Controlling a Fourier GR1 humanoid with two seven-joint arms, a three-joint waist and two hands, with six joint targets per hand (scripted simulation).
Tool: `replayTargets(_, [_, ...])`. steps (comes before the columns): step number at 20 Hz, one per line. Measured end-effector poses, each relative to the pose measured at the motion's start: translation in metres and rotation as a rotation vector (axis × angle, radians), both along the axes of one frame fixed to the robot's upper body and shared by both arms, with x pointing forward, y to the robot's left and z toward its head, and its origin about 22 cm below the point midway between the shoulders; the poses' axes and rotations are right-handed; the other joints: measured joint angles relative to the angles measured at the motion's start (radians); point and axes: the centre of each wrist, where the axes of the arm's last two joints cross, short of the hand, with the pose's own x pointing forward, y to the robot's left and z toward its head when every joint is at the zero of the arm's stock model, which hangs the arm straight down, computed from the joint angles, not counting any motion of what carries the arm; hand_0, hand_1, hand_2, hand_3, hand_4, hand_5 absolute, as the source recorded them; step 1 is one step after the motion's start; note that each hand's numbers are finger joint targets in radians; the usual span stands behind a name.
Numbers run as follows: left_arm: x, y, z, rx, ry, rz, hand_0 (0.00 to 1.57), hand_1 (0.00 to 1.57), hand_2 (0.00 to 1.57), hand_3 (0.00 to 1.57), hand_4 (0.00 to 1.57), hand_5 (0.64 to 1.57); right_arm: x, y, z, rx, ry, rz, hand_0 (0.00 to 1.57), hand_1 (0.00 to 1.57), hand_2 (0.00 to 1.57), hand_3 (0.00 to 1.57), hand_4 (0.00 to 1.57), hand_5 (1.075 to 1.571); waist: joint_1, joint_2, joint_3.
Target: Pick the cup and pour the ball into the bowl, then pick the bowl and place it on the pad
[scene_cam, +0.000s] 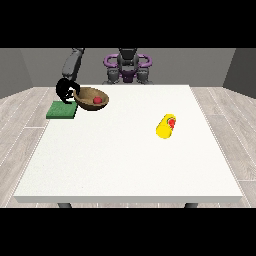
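Front view shows the wooden bowl (91, 99) in the upper left of the frame, with a red ball (97, 100) inside it. The bowl looks a little tilted, with its left edge up by the hand at the view's left (67, 91). That black hand is touching the bowl's left rim, and its fingers seem to be curled round that rim. The green pad (62, 110) lies on the white bench (125, 155) just to the lower left of the bowl, partly under the hand.

What could go wrong? The bowl is held only by one edge, so I think it could tip more and let the ball roll out. It could also slip off the rim hold and land half off the pad, since the pad is small.

The yellow cup (166, 126) lies on its side, right of the middle of the frame and well apart from the bowl. A red thing shows on its side; I cannot tell what it is. No other hand is in view.
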Motion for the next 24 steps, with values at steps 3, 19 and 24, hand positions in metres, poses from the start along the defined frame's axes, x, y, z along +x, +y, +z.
replayTargets(3, [-0.004, 0.007, 0.004, -0.003, -0.013, 0.018, 0.0, 0.0, 0.0, 0.0, 0.0, 1.571, -0.001, -0.032, 0.017, -0.073, 0.022, 0.011, 1.57, 1.57, 1.57, 1.17, 1.16, 1.568, -0.018, 0.01, -0.001])
replayTargets(19, [-0.007, -0.047, 0.077, 0.028, -0.179, -0.098, 0.0, 0.0, 0.0, 0.0, 0.0, 1.571, -0.001, -0.141, 0.088, -0.155, -0.1, -0.094, 1.57, 1.57, 1.57, 0.76, 1.18, 1.566, 0.07, 0.175, 0.001])
replayTargets(24, [-0.023, -0.053, 0.1, 0.045, -0.244, -0.109, 0.0, 0.0, 0.0, 0.0, 0.0, 1.569, -0.012, -0.157, 0.083, -0.132, -0.128, -0.136, 1.57, 1.57, 1.57, 1.57, 0.86, 1.559, 0.1, 0.227, 0.0014])
